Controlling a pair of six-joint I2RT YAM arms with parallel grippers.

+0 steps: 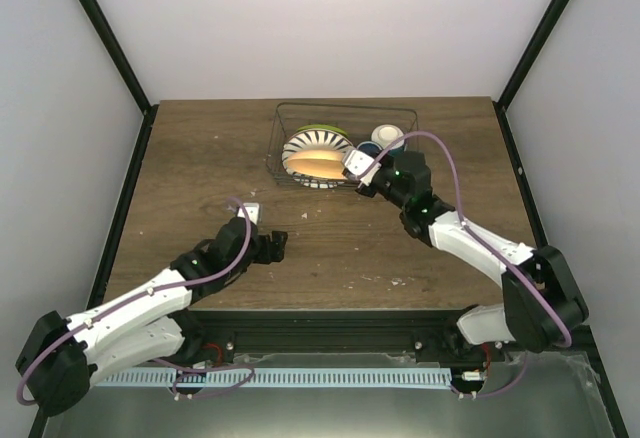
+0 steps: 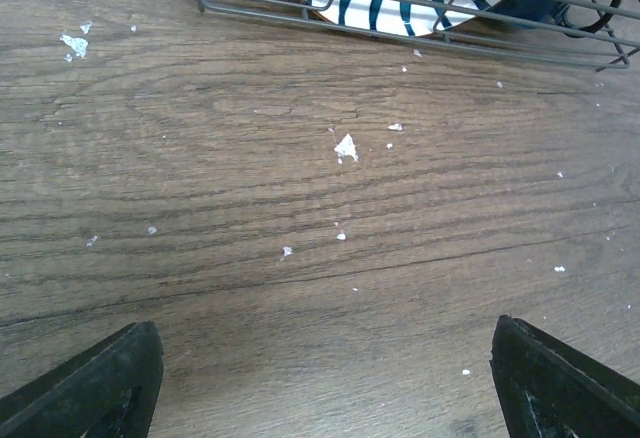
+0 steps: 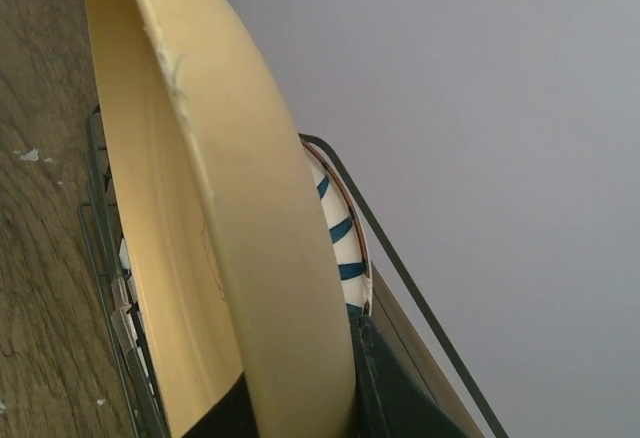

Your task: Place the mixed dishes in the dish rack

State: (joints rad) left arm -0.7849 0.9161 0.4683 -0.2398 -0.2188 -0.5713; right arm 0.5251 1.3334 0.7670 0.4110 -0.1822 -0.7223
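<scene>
The dish rack point(image 1: 285, 173) stands at the back middle of the table. In it stand the striped plate point(image 1: 315, 141), the white bowl point(image 1: 390, 137) and the dark blue mug point(image 1: 368, 148). My right gripper point(image 1: 357, 169) is shut on the rim of the pale yellow plate point(image 1: 318, 166), which stands on edge in the rack's front part. In the right wrist view the plate point(image 3: 230, 218) sits between my fingers point(image 3: 400, 388), with the striped plate point(image 3: 345, 228) just behind. My left gripper point(image 1: 276, 248) is open and empty, low over bare table point(image 2: 325, 388).
The rack's front wires point(image 2: 400, 20), the striped plate point(image 2: 380, 3) and the mug point(image 2: 545, 0) show at the top of the left wrist view. White crumbs point(image 2: 345, 146) lie on the wood. Black frame posts point(image 1: 110, 38) flank the table.
</scene>
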